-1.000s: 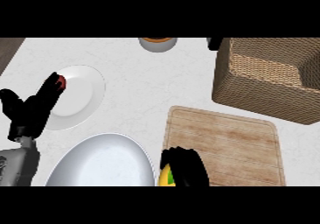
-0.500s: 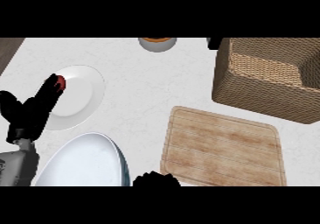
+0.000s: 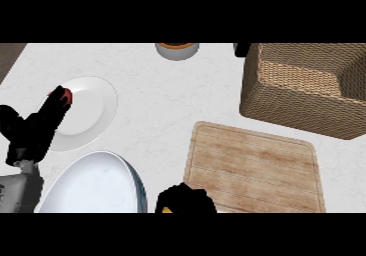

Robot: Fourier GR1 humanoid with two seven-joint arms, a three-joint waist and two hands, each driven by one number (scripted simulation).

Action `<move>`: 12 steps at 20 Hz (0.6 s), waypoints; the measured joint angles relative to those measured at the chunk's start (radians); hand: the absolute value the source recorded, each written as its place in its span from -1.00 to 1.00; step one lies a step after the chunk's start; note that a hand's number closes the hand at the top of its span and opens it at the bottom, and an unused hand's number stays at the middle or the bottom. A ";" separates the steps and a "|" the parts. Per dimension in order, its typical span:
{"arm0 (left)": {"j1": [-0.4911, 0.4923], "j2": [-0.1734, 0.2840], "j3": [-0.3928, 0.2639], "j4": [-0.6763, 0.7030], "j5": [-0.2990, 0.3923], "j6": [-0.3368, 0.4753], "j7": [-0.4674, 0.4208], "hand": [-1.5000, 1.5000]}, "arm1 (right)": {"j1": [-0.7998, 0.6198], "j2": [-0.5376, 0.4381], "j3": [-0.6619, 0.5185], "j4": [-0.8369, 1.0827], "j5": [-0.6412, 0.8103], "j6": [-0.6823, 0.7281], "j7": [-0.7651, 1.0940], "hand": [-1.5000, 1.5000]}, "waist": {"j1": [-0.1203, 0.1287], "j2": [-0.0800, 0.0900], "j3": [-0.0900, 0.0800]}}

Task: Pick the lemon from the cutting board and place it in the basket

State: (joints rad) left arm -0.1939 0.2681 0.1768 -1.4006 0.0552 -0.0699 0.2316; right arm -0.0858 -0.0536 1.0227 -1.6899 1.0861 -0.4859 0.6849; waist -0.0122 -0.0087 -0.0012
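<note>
- The right hand (image 3: 186, 199) is seen at the lower edge, just off the near-left corner of the cutting board (image 3: 252, 170); its fingers are curled together into a dark clump.
- A small yellow sliver, taken to be the lemon (image 3: 166, 210), is glimpsed under those curled fingers; most of it is hidden, so the hold itself cannot be fully made out.
- The left hand (image 3: 31, 132) is shown at the left with fingers straight and raised, their tips lying over the rim of the small white plate (image 3: 94, 107); nothing is held by it.
- A small red thing (image 3: 62, 93) is seen at the fingertips of that hand, on the plate's left edge; what it is cannot be told.
- A large white bowl (image 3: 94, 185) lies between the two hands, near the lower edge.
- One woven basket (image 3: 304, 85) stands at the upper right, beyond the cutting board and apart from it.
- One grey cup with an orange inside (image 3: 176, 49) is cut off at the top edge.
- Counted: one plate, one bowl, one board, one basket, one cup.
</note>
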 measured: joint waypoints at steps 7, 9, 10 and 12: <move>0.001 -0.011 -0.006 -0.009 -0.007 0.011 -0.001 0.00 | -0.050 -0.025 0.001 -0.014 0.184 0.007 0.109 1.00 | 0.001 0.001 -0.001; -0.003 -0.012 -0.009 -0.006 -0.008 0.011 0.004 0.00 | -0.060 -0.030 0.000 -0.018 0.224 0.006 0.132 1.00 | 0.002 0.002 -0.001; -0.002 -0.011 -0.008 -0.003 -0.008 0.010 0.001 0.00 | -0.065 -0.032 0.000 -0.020 0.244 0.004 0.142 1.00 | 0.004 0.003 -0.001; 0.001 -0.010 -0.009 -0.001 -0.008 0.005 -0.006 0.00 | -0.071 -0.035 -0.004 -0.025 0.289 0.000 0.163 1.00 | 0.008 0.005 -0.001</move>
State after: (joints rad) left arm -0.1928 0.2578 0.1680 -1.4015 0.0468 -0.0645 0.2255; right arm -0.1566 -0.0887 1.0183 -1.7147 1.3752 -0.4856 0.8475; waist -0.0038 -0.0039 -0.0022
